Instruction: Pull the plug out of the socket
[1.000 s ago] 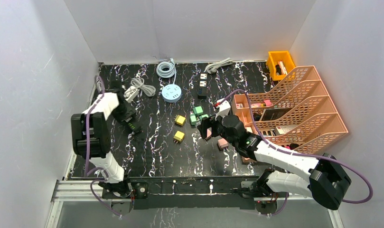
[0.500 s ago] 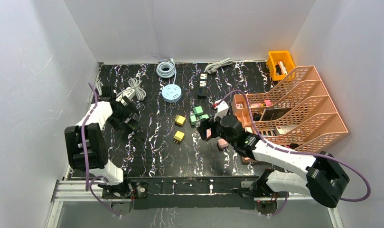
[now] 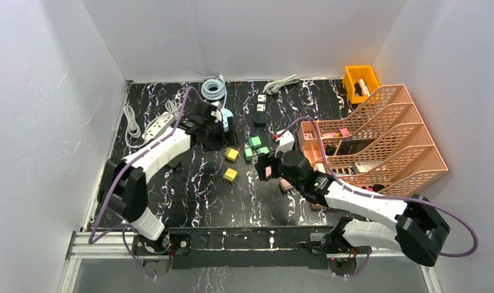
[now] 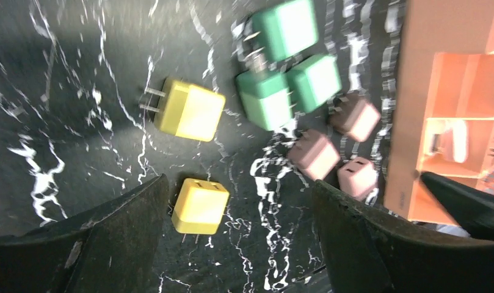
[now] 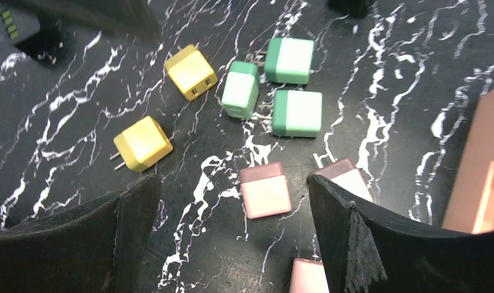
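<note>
Right gripper (image 5: 232, 183): jaws wide, empty, over loose pink plugs (image 5: 264, 190).
Yellow plugs (image 4: 189, 110), green plugs (image 5: 296, 113): loose on table (image 3: 189, 189).
Left gripper (image 4: 239, 183): jaws wide, empty, above these.
Black socket strip (image 3: 260, 116), farther back: white plugs (image 3: 262, 97) apparently seated.
Risk: closing on a loose plug instead; unbraced strip lifting with the pull.

Black marbled table (image 3: 189, 195) bears yellow plugs (image 3: 230, 176), green plugs (image 3: 254, 142), pink plugs (image 5: 265, 198) and a white power strip (image 3: 160, 124)
</note>
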Available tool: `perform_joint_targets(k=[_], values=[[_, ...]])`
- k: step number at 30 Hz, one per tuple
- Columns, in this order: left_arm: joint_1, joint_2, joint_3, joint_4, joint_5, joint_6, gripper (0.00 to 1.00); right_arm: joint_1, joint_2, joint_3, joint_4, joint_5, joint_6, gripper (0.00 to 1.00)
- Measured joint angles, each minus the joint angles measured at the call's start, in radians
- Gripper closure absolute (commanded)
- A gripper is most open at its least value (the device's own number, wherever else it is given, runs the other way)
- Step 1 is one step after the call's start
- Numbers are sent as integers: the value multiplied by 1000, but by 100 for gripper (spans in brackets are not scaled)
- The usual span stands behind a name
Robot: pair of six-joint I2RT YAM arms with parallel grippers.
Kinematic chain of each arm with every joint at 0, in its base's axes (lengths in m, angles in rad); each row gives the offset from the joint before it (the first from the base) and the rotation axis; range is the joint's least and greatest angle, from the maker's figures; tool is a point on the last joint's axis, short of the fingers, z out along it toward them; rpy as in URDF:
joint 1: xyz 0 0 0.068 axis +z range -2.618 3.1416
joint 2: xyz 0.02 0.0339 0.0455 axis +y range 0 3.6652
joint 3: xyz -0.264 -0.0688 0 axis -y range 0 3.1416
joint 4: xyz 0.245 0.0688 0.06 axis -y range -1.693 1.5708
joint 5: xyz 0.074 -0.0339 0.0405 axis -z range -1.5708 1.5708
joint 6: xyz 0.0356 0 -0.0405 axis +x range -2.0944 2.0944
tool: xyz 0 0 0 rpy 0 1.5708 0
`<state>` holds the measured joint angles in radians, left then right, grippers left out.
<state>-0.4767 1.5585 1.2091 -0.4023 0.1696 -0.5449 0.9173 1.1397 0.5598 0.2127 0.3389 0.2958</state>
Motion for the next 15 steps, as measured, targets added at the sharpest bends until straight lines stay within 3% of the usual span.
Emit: perform_joint_targets(k=[5,15], values=[[-50,96,-98,16,-4,-134,31,-14,-131,-27,-34,70,32,2],[-174,103,-131,53,-39,-247,37,-26,-198,-87,-122,108,83,2]])
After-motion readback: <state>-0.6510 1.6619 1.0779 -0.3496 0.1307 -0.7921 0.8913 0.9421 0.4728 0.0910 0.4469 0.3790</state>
